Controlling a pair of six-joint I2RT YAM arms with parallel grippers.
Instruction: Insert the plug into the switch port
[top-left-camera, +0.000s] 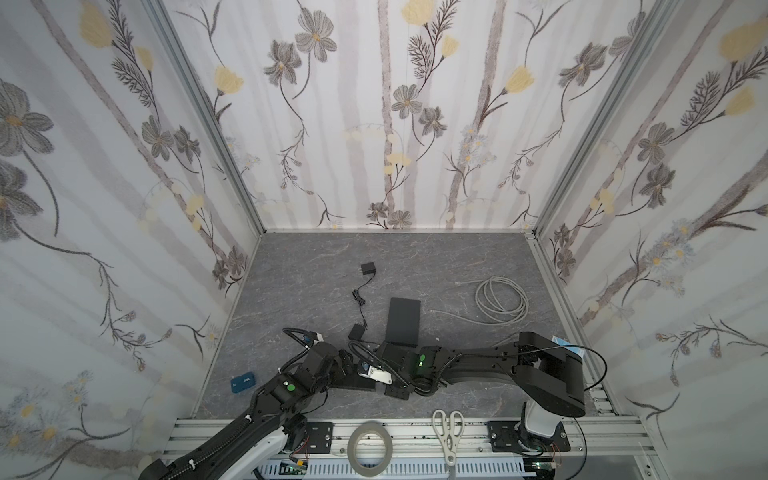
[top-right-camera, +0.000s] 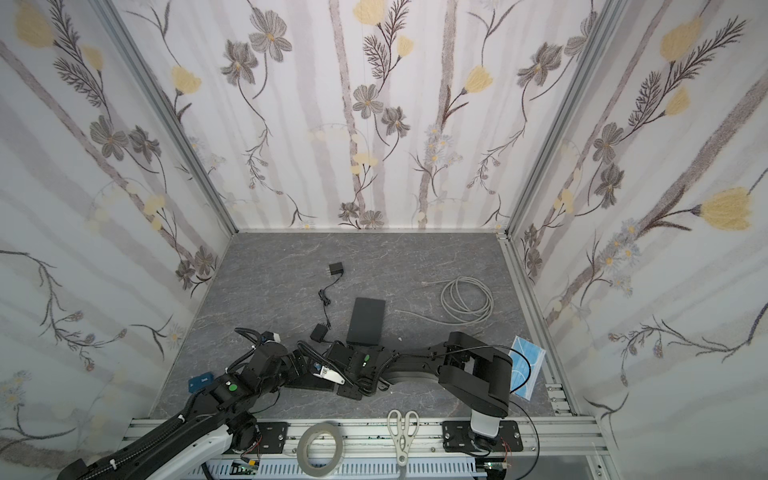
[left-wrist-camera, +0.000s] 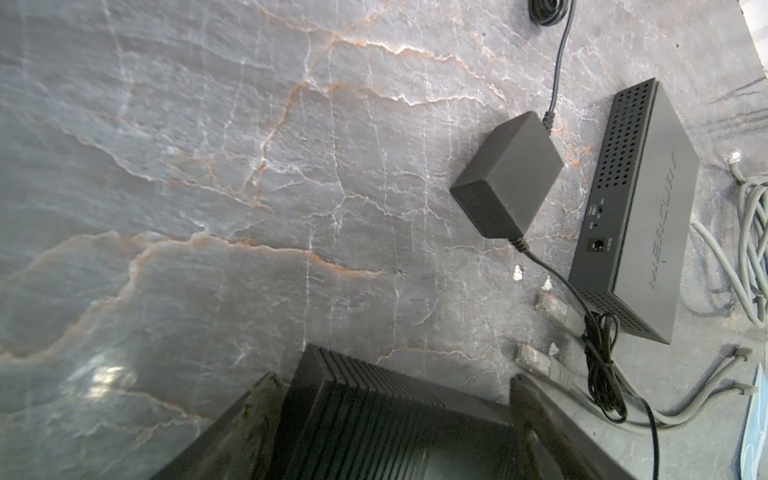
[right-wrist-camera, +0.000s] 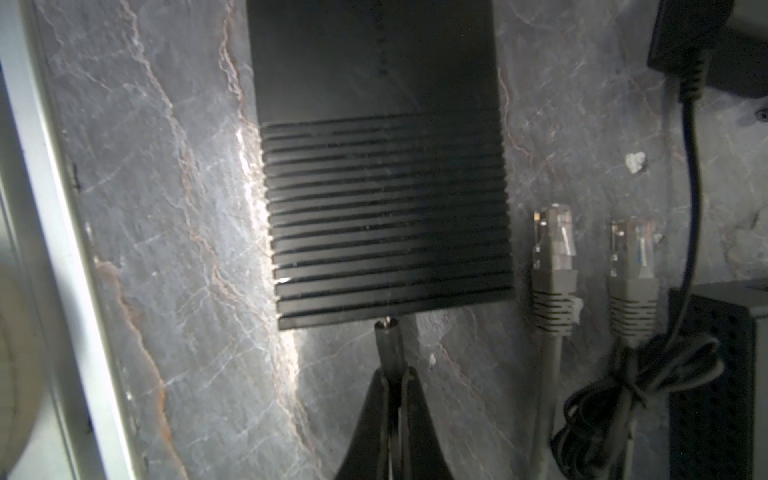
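Observation:
A black ribbed switch (left-wrist-camera: 395, 415) lies flat on the grey marble floor near the front, and fills the gap between my left gripper's (left-wrist-camera: 392, 380) two fingers, which press on its sides. In the right wrist view the same switch (right-wrist-camera: 386, 208) has its near edge facing a thin black barrel plug (right-wrist-camera: 388, 340). My right gripper (right-wrist-camera: 392, 374) is shut on the plug. The plug's metal tip sits right at the switch's edge. The port itself is hidden. In both top views the two arms meet over the switch (top-left-camera: 353, 384).
A dark grey Mercury box (top-left-camera: 403, 316) and a black power brick (top-left-camera: 356, 331) with its cord lie just behind. Two grey network plugs (right-wrist-camera: 555, 249) rest beside the switch. A grey cable coil (top-left-camera: 500, 301) sits at the right. Scissors (top-left-camera: 449, 432) and a tape roll (top-left-camera: 370, 446) lie on the front rail.

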